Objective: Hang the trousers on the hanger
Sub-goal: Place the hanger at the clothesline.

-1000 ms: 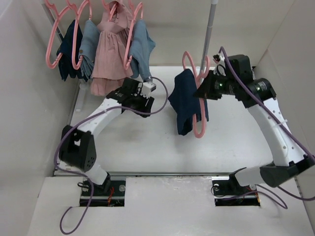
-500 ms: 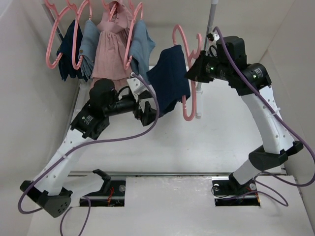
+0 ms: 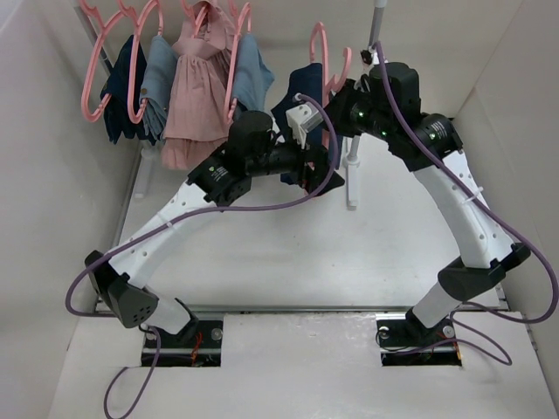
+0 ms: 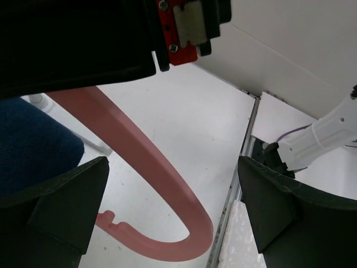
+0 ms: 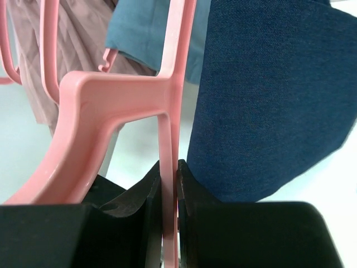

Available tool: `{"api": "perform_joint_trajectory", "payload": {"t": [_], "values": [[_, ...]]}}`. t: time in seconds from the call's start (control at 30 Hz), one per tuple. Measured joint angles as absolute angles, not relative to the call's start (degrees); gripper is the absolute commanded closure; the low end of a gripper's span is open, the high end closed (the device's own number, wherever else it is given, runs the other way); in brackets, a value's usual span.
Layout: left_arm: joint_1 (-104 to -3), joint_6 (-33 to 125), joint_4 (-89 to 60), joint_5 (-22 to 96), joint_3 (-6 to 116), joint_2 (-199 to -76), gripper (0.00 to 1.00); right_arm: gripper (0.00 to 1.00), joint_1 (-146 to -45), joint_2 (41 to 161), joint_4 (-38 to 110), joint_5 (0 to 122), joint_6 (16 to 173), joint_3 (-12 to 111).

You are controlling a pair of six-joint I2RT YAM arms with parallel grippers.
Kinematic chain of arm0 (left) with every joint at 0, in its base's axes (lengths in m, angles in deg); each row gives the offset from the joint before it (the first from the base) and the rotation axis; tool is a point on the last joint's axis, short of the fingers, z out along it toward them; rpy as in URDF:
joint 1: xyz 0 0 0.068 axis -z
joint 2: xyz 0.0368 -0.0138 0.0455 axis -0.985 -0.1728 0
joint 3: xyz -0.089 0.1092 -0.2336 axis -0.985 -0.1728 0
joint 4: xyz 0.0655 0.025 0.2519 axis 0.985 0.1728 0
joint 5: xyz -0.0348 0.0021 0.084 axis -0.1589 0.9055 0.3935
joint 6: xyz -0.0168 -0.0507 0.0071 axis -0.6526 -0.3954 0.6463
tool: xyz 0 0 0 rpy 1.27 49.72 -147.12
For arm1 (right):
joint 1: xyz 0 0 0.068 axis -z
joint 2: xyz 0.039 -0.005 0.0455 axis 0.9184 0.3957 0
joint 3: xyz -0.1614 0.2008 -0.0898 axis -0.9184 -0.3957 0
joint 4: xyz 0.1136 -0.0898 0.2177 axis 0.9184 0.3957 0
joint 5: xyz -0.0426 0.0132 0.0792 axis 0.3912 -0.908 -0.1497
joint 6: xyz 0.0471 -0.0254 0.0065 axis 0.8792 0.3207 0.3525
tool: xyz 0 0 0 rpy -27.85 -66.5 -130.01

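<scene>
My right gripper [image 3: 342,112] is shut on the thin bar of the pink hanger [image 3: 320,54] and holds it high near the back. The dark navy trousers [image 3: 295,109] hang folded over that hanger. In the right wrist view the jaws [image 5: 169,167] pinch the hanger's bar [image 5: 170,111], with the trousers [image 5: 268,100] to its right. My left gripper [image 3: 316,166] is open, just below the hanger and the trousers. In the left wrist view its fingers [image 4: 56,206] stand wide apart around the hanger's curved lower end [image 4: 139,162], not touching it. The trousers' edge [image 4: 33,145] shows at the left.
A rack at the back left carries several pink hangers [image 3: 96,61] with a dark garment, lighter blue denim [image 3: 249,83] and a pink dress [image 3: 196,96]. A thin metal pole [image 3: 374,35] stands behind the right gripper, its foot [image 3: 352,179] on the table. White walls close in on both sides.
The right arm has carried the hanger with the trousers up and back, towards the rack. The left arm has swung right and reached under the hanger's lower end.
</scene>
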State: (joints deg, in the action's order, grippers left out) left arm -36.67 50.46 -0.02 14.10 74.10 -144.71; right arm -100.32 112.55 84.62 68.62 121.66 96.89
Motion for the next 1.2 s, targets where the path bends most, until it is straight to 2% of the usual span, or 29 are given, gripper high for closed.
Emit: {"api": "perform_joint_trajectory", "payload": {"t": [0.03,0.1,0.13,0.17,0.2,0.27,0.3,0.6,0.7,0.73,0.77,0.83,0.93,0.97,1.03,1.13,1.17,1.2], "values": [[-36.5,50.3,0.4,15.1,74.1,-144.9,0.00,1.00,-100.5,112.7,84.3,68.7,121.7,96.9],[-36.2,50.0,1.4,16.9,74.1,-144.9,0.19,1.00,-100.9,112.9,83.8,69.0,122.1,96.9],[-36.1,50.0,1.7,17.5,74.1,-144.9,0.31,1.00,-101.0,113.0,83.8,69.1,122.1,96.9],[-36.1,49.9,2.0,18.0,74.1,-144.9,0.64,1.00,-101.2,113.0,83.7,69.1,122.3,96.8],[-36.1,49.3,2.2,18.4,74.1,-144.9,0.79,1.00,-101.3,113.1,83.6,69.1,122.4,96.8],[-36.2,46.8,3.2,19.7,74.1,-144.9,0.97,1.00,-101.3,113.2,82.7,69.3,122.4,96.5],[-36.6,44.9,4.7,21.3,74.1,-144.9,1.00,1.00,-101.2,113.1,82.7,69.4,122.5,96.4],[-38.9,38.0,3.5,18.4,74.4,-145.3,1.00,0.99,-98.7,114.0,78.4,61.6,122.8,95.4],[-40.2,33.7,3.2,16.3,74.8,-145.3,1.00,0.84,-96.7,114.6,75.9,56.4,124.4,94.8],[-40.7,32.3,3.0,15.8,75.0,-145.3,1.00,0.65,-95.9,114.8,74.4,54.2,125.2,94.3],[-40.9,30.9,3.0,15.3,75.2,-145.4,1.00,0.57,-95.4,114.8,72.9,52.4,126.1,93.6],[-41.7,26.6,1.1,13.7,76.4,-145.8,1.00,0.57,-94.2,114.9,67.9,49.5,126.6,92.1],[-43.1,20.3,-2.9,10.3,76.8,-146.2,1.00,0.48,-92.6,115.0,62.4,45.9,128.1,90.0],[-43.4,17.9,-4.3,9.0,76.8,-146.3,1.00,0.38,-92.1,115.0,60.8,45.0,128.4,89.6],[-44.4,13.4,-7.4,7.0,76.8,-146.9,1.00,0.32,-91.4,114.8,57.9,43.6,129.0,88.6],[-45.4,9.4,-10.6,5.5,77.1,-147.9,1.00,0.04,-90.4,114.3,54.7,42.1,129.8,86.4],[-46.0,8.1,-11.5,5.2,77.4,-148.5,1.00,0.00,-90.1,113.8,54.1,41.8,129.9,85.3],[-46.4,6.8,-12.7,5.0,77.8,-149.1,1.00,0.00,-89.8,113.3,53.8,41.5,130.1,84.1]]}}
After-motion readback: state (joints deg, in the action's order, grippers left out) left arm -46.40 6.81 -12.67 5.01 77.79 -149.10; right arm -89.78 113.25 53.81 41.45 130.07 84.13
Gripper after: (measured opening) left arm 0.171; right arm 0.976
